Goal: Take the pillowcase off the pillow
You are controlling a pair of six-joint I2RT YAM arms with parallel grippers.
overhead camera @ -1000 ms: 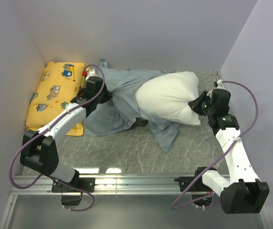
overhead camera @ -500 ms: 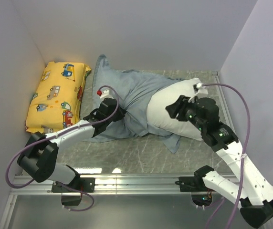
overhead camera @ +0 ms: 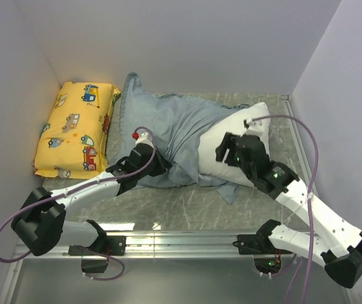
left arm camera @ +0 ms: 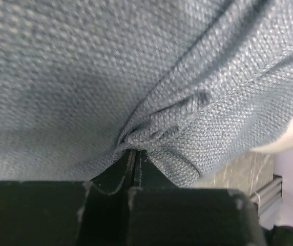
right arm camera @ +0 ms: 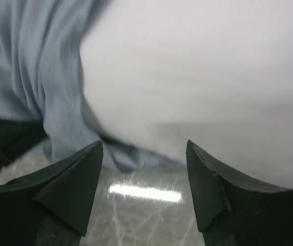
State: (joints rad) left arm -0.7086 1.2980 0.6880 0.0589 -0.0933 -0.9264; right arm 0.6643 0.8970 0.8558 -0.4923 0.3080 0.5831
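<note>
The pillowcase (overhead camera: 168, 123) lies as blue-grey fabric, spread from the back left corner to the table's middle. It still wraps the left end of the white pillow (overhead camera: 207, 155). My left gripper (overhead camera: 158, 166) is shut on a bunched fold of the pillowcase (left arm camera: 136, 77) at its near edge, its fingertips (left arm camera: 134, 154) pressed together on the cloth. My right gripper (overhead camera: 223, 150) hangs open over the pillow's near left part. In the right wrist view the pillow (right arm camera: 213, 77) and the pillowcase (right arm camera: 49, 77) lie ahead of the gripper (right arm camera: 144, 154), with nothing between its fingers.
A yellow pillow with cartoon vehicles (overhead camera: 76, 126) lies against the left wall. Walls close in the marbled table (overhead camera: 168, 202) at the left, back and right. A metal rail (overhead camera: 181, 240) runs along the near edge, by the arm bases.
My right gripper has opened, letting go of the pillow's right end, and swung left over the pillow. My left gripper has dragged the pillowcase toward the near edge.
</note>
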